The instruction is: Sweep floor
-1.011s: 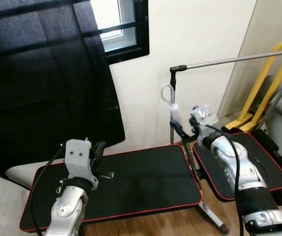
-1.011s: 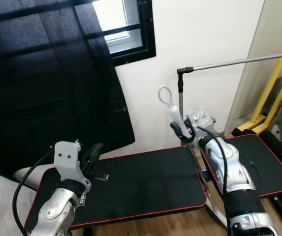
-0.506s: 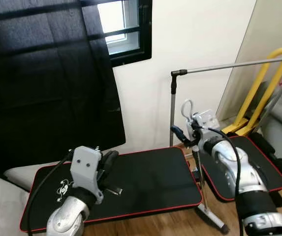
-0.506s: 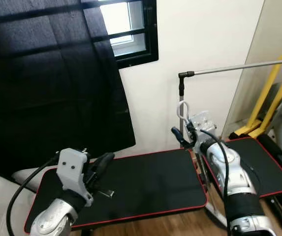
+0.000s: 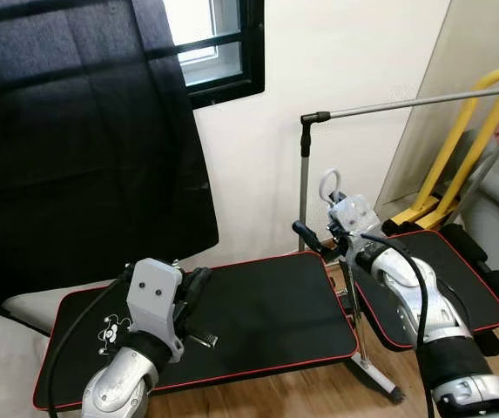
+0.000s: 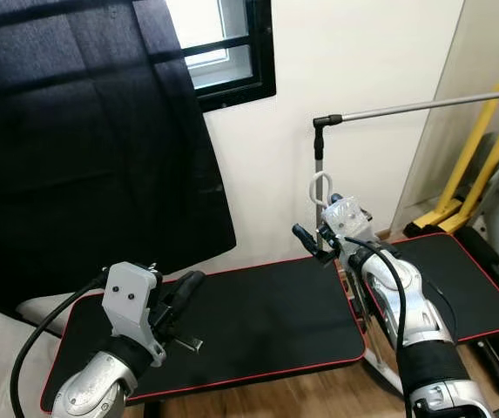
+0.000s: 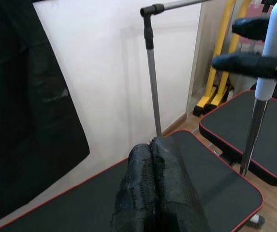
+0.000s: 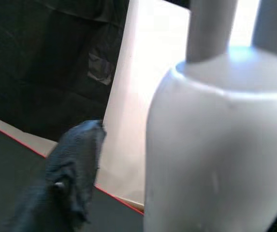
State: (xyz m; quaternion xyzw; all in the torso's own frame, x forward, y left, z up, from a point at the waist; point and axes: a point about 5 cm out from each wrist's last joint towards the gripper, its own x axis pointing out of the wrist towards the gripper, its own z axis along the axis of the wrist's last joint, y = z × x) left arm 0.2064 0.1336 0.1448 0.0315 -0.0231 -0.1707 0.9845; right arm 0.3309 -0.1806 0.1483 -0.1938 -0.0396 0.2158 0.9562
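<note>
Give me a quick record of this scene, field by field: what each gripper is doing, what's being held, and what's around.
right gripper: shut on white broom handle with loop top
left gripper: fingers shut, holding nothing, above black red-edged mat
second mat: to the right
background: black curtain, window, metal rail stand, yellow frame

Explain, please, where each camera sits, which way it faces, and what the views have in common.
Left eye and right eye views: on the head, looking forward and down at the black mat, the wall and the window; both silver arms show.
Left wrist view: along the shut fingers of the left gripper, toward the wall.
Right wrist view: very close to the white broom handle that the right gripper grips.
Shared: the mat and the black curtain.
</note>
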